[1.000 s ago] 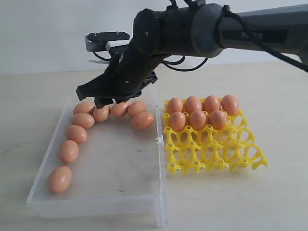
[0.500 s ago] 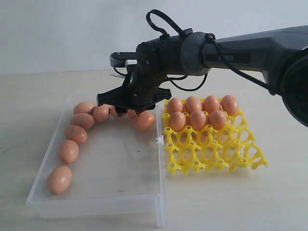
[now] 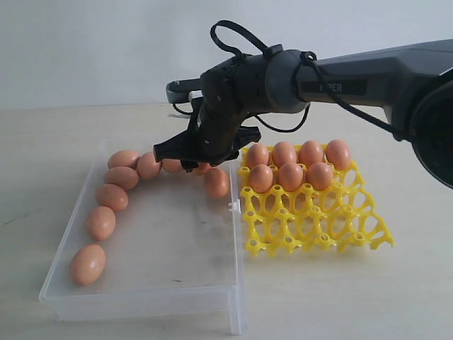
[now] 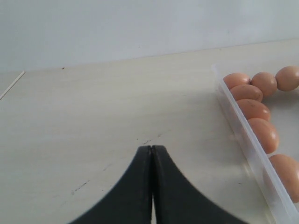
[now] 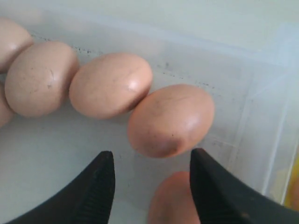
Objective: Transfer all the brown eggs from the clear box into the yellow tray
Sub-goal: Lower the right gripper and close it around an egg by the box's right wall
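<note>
Right pincer hung low over the far end of the clear box in the exterior view, just above the row of brown eggs that curved along the left and the far wall. One egg lay a little apart, near the wall next to the yellow tray. Seven eggs stood in the two far rows of this tray.

From the left wrist, the left pincer was clenched, its tips pressed together over the bare table, beside the box wall.

From the right wrist, the right pincer was released, its fingers spread wide. One egg lay just beyond the tips, another between the fingers, and neither was grasped.
</note>
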You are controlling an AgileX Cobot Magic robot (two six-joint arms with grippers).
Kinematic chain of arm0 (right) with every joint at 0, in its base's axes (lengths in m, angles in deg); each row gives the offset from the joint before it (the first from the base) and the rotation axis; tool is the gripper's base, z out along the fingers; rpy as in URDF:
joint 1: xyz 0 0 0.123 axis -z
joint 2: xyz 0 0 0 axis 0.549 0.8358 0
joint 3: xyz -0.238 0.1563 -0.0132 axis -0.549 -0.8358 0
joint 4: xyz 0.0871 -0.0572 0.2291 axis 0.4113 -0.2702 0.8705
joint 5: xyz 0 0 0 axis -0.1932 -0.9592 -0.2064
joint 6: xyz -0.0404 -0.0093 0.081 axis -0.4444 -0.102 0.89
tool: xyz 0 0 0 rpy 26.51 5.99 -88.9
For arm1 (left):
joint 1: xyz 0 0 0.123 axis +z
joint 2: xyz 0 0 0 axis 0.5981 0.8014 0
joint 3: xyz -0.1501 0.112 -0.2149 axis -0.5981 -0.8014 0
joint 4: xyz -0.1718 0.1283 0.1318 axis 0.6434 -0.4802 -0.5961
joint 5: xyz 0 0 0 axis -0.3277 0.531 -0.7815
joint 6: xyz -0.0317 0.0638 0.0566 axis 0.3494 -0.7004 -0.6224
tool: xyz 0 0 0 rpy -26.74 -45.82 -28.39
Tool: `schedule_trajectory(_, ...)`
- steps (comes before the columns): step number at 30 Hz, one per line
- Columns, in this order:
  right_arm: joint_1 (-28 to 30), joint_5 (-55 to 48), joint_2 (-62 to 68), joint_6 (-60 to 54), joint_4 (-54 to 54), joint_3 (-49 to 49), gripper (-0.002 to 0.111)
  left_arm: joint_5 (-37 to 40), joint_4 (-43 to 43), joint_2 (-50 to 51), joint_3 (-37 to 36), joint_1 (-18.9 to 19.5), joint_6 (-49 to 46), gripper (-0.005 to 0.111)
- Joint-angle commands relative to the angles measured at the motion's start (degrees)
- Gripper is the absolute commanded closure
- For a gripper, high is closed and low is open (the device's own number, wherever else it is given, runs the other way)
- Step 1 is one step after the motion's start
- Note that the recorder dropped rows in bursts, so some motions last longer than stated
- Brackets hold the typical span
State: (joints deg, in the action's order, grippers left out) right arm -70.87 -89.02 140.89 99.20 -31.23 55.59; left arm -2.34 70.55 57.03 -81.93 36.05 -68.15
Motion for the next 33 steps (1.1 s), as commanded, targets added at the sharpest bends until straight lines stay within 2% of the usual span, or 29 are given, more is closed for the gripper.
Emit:
schedule_trajectory(1, 0.2, -3.8, 0.4, -0.9, 0.3, 0.4, 0.059, -0.8, 0.2, -0.3, 0.2, 0.1, 0.2, 0.107)
schedule_trajectory(29, -1.4, -16.2, 0.4, -7.4, 8.3, 0.4, 0.059, -0.8, 0.2, -0.3, 0.2, 0.1, 0.2, 0.107)
schedule_trajectory(33, -1.7, -17.2, 0.4, -8.5, 10.6, 0.4, 0.049, -0.8, 0.2, -0.3, 0.2, 0.1, 0.2, 0.107)
